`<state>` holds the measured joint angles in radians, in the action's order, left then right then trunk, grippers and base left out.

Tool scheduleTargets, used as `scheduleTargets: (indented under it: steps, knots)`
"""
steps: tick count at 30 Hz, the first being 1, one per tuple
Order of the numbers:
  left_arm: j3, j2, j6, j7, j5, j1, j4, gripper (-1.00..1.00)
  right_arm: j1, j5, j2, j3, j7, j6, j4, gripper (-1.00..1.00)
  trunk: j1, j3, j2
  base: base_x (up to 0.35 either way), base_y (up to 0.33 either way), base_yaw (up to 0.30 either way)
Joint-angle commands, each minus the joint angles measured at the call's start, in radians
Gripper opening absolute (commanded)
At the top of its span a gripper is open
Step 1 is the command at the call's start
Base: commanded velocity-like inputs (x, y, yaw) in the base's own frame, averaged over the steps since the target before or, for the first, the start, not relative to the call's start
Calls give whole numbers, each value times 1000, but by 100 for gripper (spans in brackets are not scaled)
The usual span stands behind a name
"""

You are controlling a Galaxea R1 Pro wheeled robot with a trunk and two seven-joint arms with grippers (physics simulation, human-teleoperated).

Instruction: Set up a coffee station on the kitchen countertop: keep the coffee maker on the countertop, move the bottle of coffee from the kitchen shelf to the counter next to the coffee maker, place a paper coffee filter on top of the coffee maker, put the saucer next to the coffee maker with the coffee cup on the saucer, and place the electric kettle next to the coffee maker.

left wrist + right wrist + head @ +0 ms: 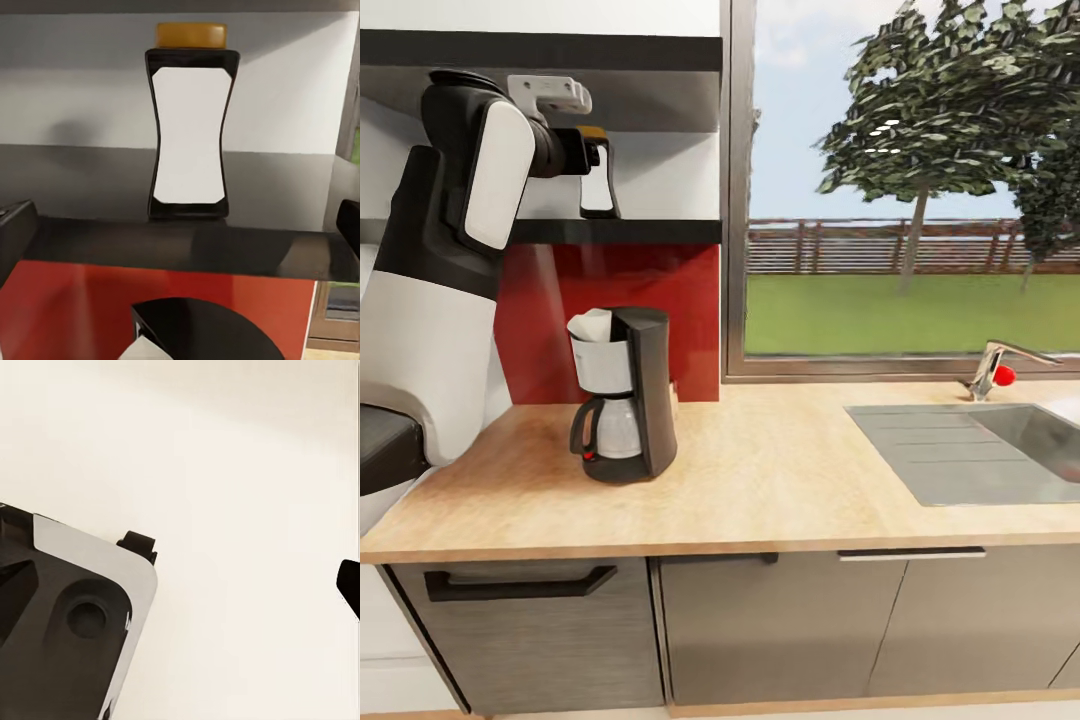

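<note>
countertop point(780, 480) nearest; coffee maker point(625, 395) stands on it, white filter point(592, 325) already in its top. above the maker, on the shelf point(640, 231), bottle point(190, 124) upright. left gripper point(596, 160) released, fingers wide, facing bottle, not yet around it. advance level, centre on the waist, close gently. right gripper: cannot tell.

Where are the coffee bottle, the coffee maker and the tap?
Coffee bottle point(189, 135): left wrist view, on its white label.
Coffee maker point(653, 385): head view, on its black body.
Tap point(992, 365): head view, on the silver spout by the sink.
</note>
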<state>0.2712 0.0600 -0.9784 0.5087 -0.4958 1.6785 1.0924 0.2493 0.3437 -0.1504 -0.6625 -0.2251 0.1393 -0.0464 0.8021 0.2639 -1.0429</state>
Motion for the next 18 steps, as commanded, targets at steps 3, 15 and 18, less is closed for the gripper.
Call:
scheduleTargets:
  steps: [3, 15, 18]
  knots:
    - [3, 1, -2, 11, -10, 1, 0, 100, 1, 11, 0, -8, -7, 6, -4, 100, 0, 1, -1, 122, -3, 0]
    - [4, 1, -2, 10, -10, 1, 0, 100, 1, 11, 1, -8, -7, 6, -4, 100, 0, 1, -1, 91, 0, 0]
    - [5, 1, -2, 10, -10, 1, 1, 100, 0, 10, 1, -8, -7, 6, -4, 100, 0, 1, -1, 180, 0, 0]
